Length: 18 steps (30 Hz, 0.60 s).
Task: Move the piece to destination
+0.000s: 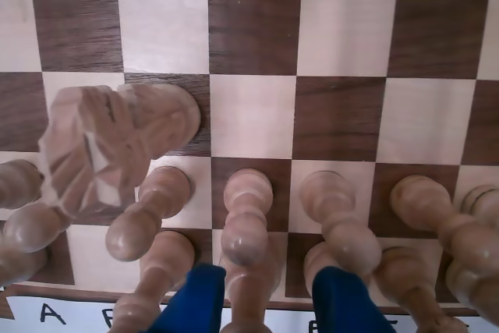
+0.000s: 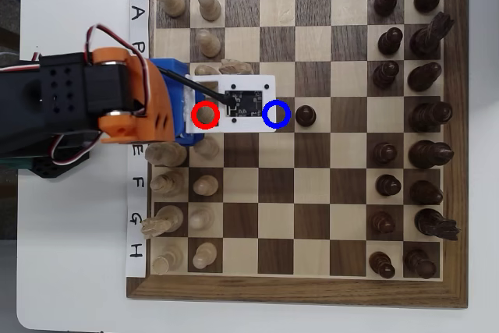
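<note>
So this looks like right at the start, nothing has actually been moved yet as far as I can tell. In the overhead view the piece (image 2: 205, 115) sits inside the red ring in the pale pawn row, and the arm is parked right over it with the wrist camera board (image 2: 245, 103) covering part of the squares ahead. The destination (image 2: 277, 114) is the blue-ringed square two squares ahead of the pawn in the same row of squares, and it looks empty, with a dark pawn (image 2: 306, 115) standing on the square just beyond it. In the wrist view the gripper (image 1: 266, 302) has its two blue fingers (image 1: 191, 302) spread apart at the bottom edge, with the pawn (image 1: 247, 220) standing just beyond them, pale knight (image 1: 109, 142) off to the left. The jaws look open and still short of the pawn, not clamped on it yet, though I can't see the tips. So my read: lined up, not grabbed. Still left: reach the pawn, close, lift, carry forward, set down in the blue ring without bumping that dark pawn.
</note>
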Tool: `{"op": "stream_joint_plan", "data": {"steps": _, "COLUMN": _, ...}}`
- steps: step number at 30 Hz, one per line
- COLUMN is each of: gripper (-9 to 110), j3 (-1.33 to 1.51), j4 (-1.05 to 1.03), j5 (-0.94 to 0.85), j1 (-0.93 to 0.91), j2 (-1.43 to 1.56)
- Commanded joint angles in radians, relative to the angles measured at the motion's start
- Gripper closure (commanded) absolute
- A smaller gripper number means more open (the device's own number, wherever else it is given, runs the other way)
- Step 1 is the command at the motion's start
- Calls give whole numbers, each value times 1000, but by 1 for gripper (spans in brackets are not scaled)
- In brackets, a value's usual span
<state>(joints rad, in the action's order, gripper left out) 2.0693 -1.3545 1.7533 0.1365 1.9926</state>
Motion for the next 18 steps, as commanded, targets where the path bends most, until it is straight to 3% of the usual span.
{"op": "stream_joint_plan", "data": {"steps": 1, "gripper": 86, "j3": 12, "j4": 74, "j5": 483, "j1": 26, "j2": -8}}
{"op": "stream_joint_plan", "data": {"steps": 18, "gripper": 87, "j3": 115, "j4": 175, "j5": 491, "j1": 35, "j2": -6}}
